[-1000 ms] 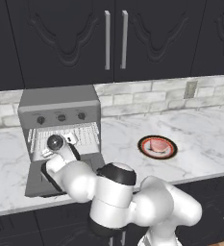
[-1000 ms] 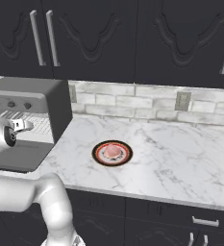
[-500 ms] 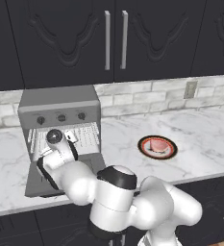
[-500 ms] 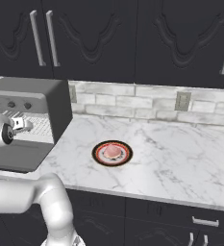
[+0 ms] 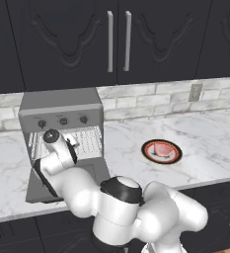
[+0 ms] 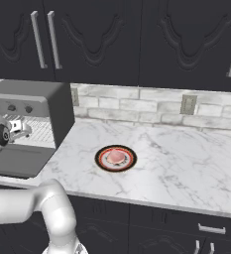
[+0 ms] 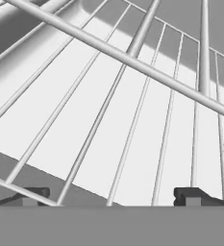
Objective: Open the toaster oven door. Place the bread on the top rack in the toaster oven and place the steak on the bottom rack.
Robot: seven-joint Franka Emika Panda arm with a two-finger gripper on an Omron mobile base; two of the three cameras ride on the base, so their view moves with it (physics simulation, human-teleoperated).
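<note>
Oven [image 5: 62,106] door [image 5: 62,185] lay open, pincer [image 7: 111,196] released and empty among wire racks [image 7: 132,110], steak [image 6: 116,157] on plate [image 6: 102,163] at oven's 3 o'clock on tabletop [image 6: 186,163]

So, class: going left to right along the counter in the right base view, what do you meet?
The claw at the open toaster oven → the red-rimmed plate holding the steak → bare marble counter. On the wall behind, the outlet lies right of the plate.
</note>
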